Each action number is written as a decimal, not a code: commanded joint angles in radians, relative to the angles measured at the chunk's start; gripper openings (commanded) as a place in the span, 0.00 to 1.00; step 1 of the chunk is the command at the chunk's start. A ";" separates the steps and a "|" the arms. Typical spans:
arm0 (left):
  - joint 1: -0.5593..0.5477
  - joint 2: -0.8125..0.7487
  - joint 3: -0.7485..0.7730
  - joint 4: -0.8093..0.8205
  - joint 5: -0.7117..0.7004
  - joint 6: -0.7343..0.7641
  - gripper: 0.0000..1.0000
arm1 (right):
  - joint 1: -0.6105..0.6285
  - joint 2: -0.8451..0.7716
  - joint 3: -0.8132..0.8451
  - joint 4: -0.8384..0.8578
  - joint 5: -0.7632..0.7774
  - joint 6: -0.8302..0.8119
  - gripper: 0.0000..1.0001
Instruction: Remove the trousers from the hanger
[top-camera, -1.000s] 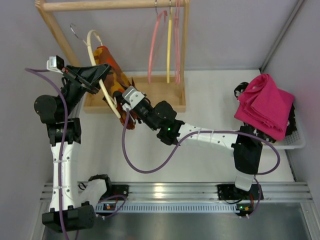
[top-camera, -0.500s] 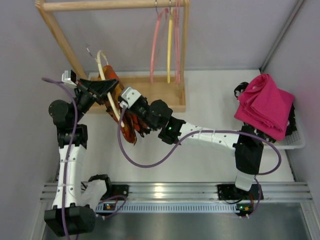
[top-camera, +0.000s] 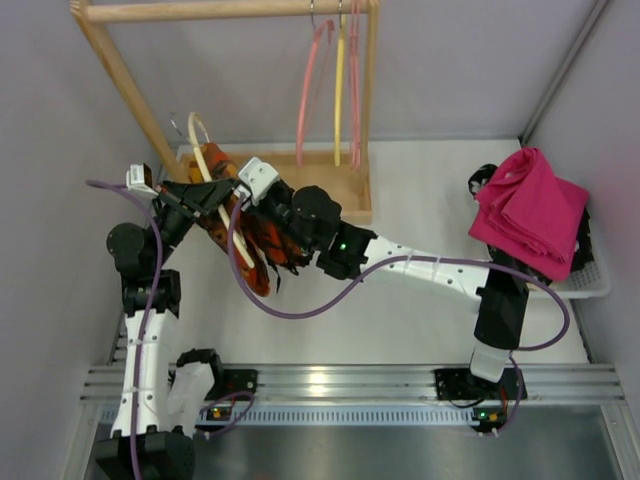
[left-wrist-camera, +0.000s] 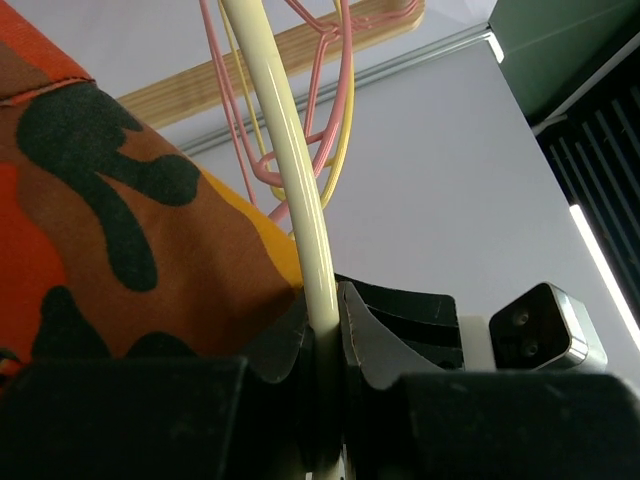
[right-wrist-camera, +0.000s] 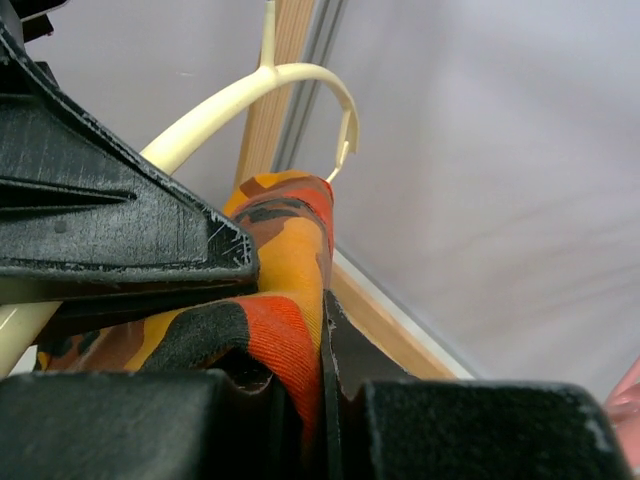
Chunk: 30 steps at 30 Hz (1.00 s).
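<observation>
Up close, the left gripper (left-wrist-camera: 322, 335) is clamped on the cream hanger (left-wrist-camera: 288, 170), its tips half lost in shadow. The right gripper (right-wrist-camera: 318, 345) pinches the trousers (right-wrist-camera: 290, 250). From above, cloth hides both grips. The bundle sits at ten o'clock on the table (top-camera: 430, 200), by the wooden rack (top-camera: 330, 190).

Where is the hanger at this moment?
In the top view the hanger is at left, by the wooden rack, clamped in the left gripper, with the trousers on it.
</observation>
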<state>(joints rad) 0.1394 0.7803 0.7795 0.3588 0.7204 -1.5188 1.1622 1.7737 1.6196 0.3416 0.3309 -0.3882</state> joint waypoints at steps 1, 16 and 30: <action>0.003 0.002 -0.010 -0.034 0.025 0.085 0.00 | -0.004 -0.175 0.163 0.275 0.023 0.028 0.00; 0.032 -0.007 -0.065 -0.121 -0.009 0.126 0.00 | -0.006 -0.180 0.338 0.280 0.069 -0.009 0.00; 0.054 -0.004 -0.190 -0.126 -0.032 0.158 0.00 | -0.006 -0.134 0.617 0.297 0.016 -0.052 0.00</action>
<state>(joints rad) 0.1734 0.7616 0.6403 0.3359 0.7006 -1.4693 1.1629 1.7615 2.0109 0.1871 0.3832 -0.4526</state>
